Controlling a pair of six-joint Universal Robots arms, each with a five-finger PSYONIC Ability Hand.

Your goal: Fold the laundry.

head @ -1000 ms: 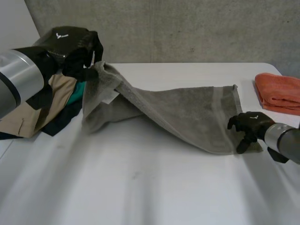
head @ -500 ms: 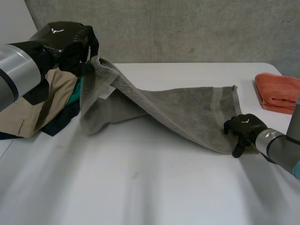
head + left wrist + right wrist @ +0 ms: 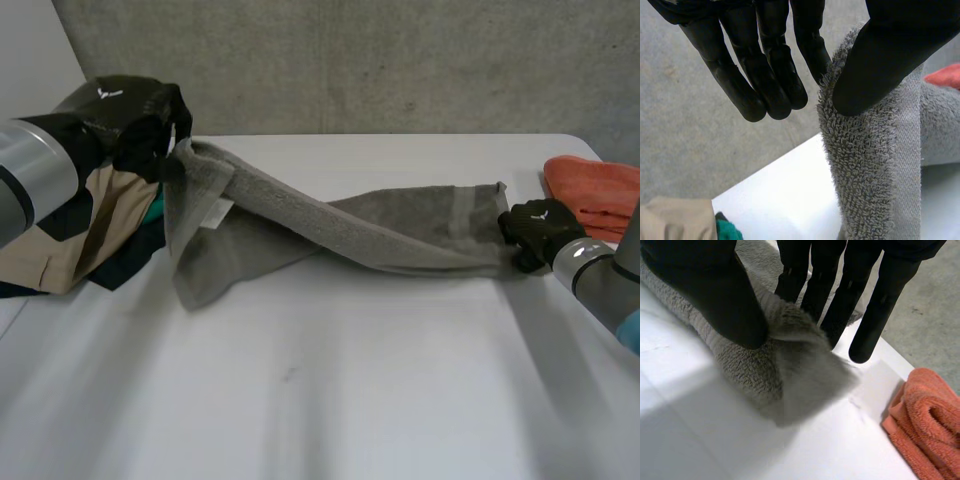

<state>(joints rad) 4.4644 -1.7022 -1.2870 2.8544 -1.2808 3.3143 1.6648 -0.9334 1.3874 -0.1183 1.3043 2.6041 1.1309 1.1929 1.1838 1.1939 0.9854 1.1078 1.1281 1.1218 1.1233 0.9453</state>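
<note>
head view, right robot hand, clamped on grey towel, shifted toward 12 o'clock, left robot hand pinching it

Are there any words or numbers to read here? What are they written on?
No words or numbers can be read.
Left hand: a small white emblem on its back, a sign without letters.
Right hand: a like white emblem on its back, no letters.
Grey towel: a white tag, too small to read.
</note>
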